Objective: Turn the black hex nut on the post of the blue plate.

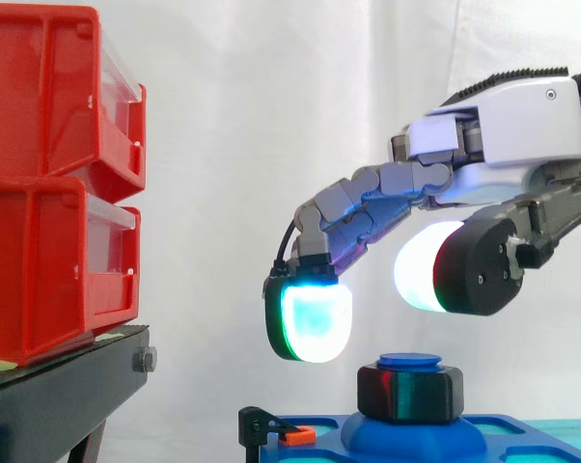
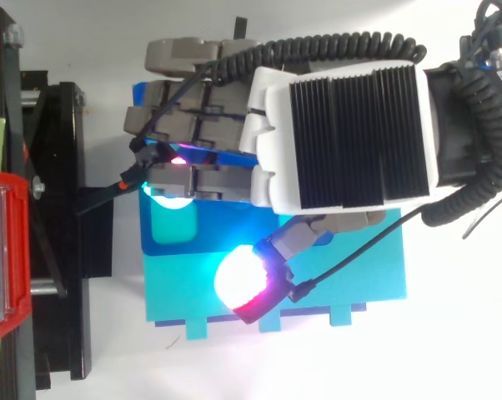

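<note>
– So, what is counted, largest first?
– Two red bins (image 1: 40, 96) are seen stacked, one on the other, on a black stand (image 1: 59, 395) in the side view. One hand (image 1: 522, 135) is seen at the right.
– How are the fingers held?
– The fingers (image 1: 315, 323) are arched downward and kept apart from the thumb (image 1: 426, 265), and nothing is pinched between them. The thumb's glowing pad is held above the nut. The finger pad is held higher than the nut and to its left. Neither is touching it.
– Where is the nut found?
– One black hex nut (image 1: 409, 391) is seated on the post (image 1: 409, 360) of the one blue plate (image 1: 416, 439), just under the post's blue cap, as the side view gives it. From above, the plate's rectangular outline is laid out on the white tabletop (image 2: 451, 350), just beside the stand, with the hand spread over its upper part.
– Anything smaller?
– One small orange piece (image 1: 298, 436) is seen at the plate's left end, beside a black clip (image 1: 257, 422).
</note>
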Controlling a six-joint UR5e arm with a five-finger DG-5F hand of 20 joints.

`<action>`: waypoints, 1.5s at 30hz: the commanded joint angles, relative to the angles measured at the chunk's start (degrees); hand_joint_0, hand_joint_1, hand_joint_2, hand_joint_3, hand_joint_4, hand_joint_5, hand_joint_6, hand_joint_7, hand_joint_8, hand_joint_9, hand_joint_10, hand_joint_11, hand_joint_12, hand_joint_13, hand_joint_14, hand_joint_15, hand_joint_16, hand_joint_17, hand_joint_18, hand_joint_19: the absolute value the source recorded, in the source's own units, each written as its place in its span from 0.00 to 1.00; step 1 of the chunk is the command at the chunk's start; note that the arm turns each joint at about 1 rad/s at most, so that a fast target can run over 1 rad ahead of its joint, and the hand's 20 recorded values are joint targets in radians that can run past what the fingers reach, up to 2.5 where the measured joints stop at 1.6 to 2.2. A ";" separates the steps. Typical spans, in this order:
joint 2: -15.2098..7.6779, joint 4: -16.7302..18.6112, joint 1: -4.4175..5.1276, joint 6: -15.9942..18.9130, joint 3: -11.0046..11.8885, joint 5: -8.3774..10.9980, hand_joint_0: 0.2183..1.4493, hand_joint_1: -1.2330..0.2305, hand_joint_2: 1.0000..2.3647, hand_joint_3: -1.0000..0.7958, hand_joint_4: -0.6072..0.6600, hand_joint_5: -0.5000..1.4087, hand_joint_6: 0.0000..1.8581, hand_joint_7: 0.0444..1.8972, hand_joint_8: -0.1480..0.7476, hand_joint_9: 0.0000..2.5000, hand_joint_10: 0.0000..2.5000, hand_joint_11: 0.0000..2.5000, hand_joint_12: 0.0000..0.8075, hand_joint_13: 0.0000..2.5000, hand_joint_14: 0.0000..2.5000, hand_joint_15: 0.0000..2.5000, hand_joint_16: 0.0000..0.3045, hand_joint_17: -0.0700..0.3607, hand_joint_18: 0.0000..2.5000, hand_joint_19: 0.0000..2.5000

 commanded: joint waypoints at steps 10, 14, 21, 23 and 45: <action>0.00 0.88 -0.87 0.96 -0.45 -1.39 0.23 0.67 0.00 0.28 0.65 0.17 0.27 0.58 0.48 0.19 0.00 0.02 0.44 0.17 0.00 0.03 0.17 0.44 0.12 0.10; 0.00 0.88 -1.22 0.96 -0.54 -1.65 0.23 0.67 0.00 0.28 0.65 0.17 0.27 0.58 0.48 0.18 0.00 0.02 0.44 0.17 0.00 0.03 0.17 0.44 0.12 0.10; 0.00 0.97 -1.22 1.14 -0.45 -1.92 0.23 0.67 0.00 0.28 0.65 0.17 0.27 0.58 0.48 0.18 0.00 0.03 0.44 0.17 0.00 0.03 0.17 0.44 0.12 0.10; 0.00 1.59 -1.05 1.31 -0.45 -1.92 0.23 0.67 0.00 0.28 0.65 0.17 0.27 0.58 0.48 0.18 0.00 0.03 0.44 0.17 0.00 0.03 0.17 0.44 0.12 0.10; 0.00 3.70 -0.61 2.63 -2.82 -1.92 0.23 0.67 0.00 0.28 0.65 0.17 0.27 0.58 0.48 0.18 0.00 0.02 0.44 0.17 0.00 0.03 0.17 0.43 0.12 0.10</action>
